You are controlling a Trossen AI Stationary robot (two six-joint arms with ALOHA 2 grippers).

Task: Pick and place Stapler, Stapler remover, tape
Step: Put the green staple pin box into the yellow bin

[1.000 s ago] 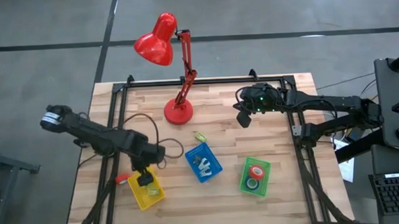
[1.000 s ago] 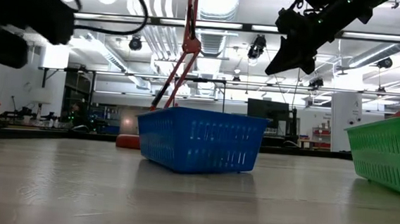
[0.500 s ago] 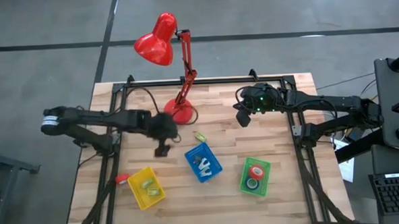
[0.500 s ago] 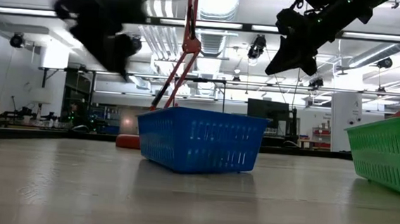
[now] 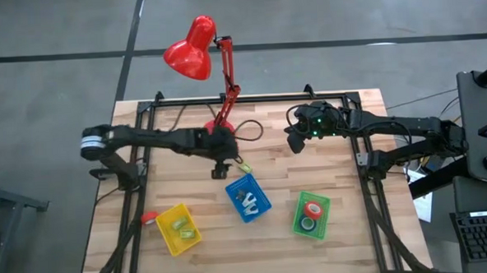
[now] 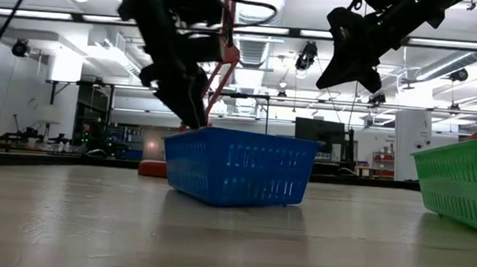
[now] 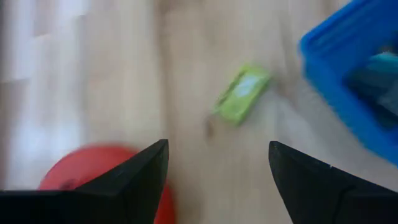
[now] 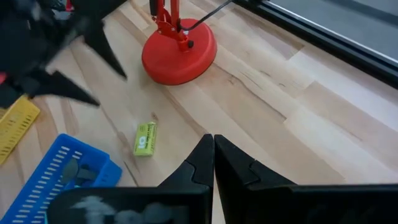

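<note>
A small light-green stapler (image 5: pixel 245 166) lies flat on the wooden table between the red lamp base (image 5: pixel 219 135) and the blue tray (image 5: pixel 248 198). It also shows in the left wrist view (image 7: pixel 241 93) and the right wrist view (image 8: pixel 145 138). My left gripper (image 5: pixel 222 167) is open and empty, raised just left of the stapler (image 7: pixel 217 144). My right gripper (image 5: pixel 297 144) is shut and empty, raised over the table's far right (image 8: pixel 213 152). The green tray (image 5: pixel 311 214) holds a red-rimmed tape roll (image 5: pixel 314 207) and a green-blue one (image 5: pixel 308 225).
The blue tray holds pale metal pieces (image 5: pixel 248 202). A yellow tray (image 5: pixel 178 228) at the near left holds green items, with a red object (image 5: pixel 148 216) beside it. The red desk lamp (image 5: pixel 192 50) stands at the far middle, and my left arm's own cable loops near it.
My left gripper has swung from above the yellow tray toward the table's far edge and right. It now hangs beside the lamp base, close to the green stapler. My right arm has kept still.
</note>
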